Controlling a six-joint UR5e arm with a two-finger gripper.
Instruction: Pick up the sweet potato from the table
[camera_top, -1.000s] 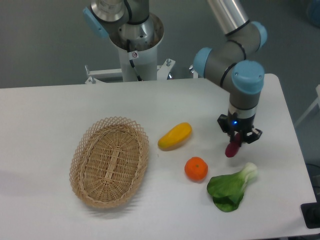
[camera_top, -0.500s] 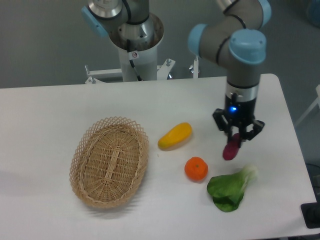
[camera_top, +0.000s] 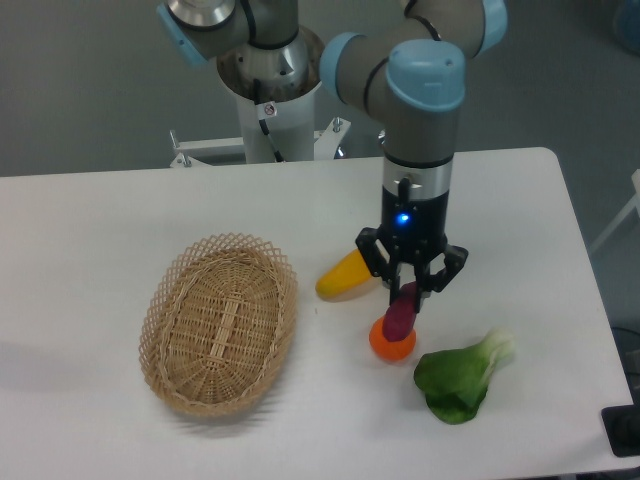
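since the sweet potato (camera_top: 401, 312) hangs clear of the table (camera_top: 120, 220), the pick itself reads as accomplished and the step in hand is the carry after the lift. going from largest to smallest: the table carries a wicker basket (camera_top: 220, 322) at the left, a bok choy (camera_top: 461, 375) at the lower right, a yellow fruit (camera_top: 342, 275) near the middle and an orange (camera_top: 391, 342) just below the arm's wrist. the gripper (camera_top: 408, 296) points down at a tilt with its fingers closed on the upper end of the sweet potato, which hangs nearly upright, its lower tip overlapping the orange in this view; whether tip and orange touch cannot be told from one camera.

the next move, if any is required, calls for keeping the grip firm and holding or gaining height so the hanging tuber clears the orange and the yellow fruit. the grasp sits at one tapered end, so slipping or swinging is the likely fault.

compared with the frame from half a second earlier, the arm has travelled left: the gripper and sweet potato were then above bare table, right of the orange and above the bok choy, and now stand over the orange, beside the yellow fruit. the basket, fruit, orange and bok choy have not moved.
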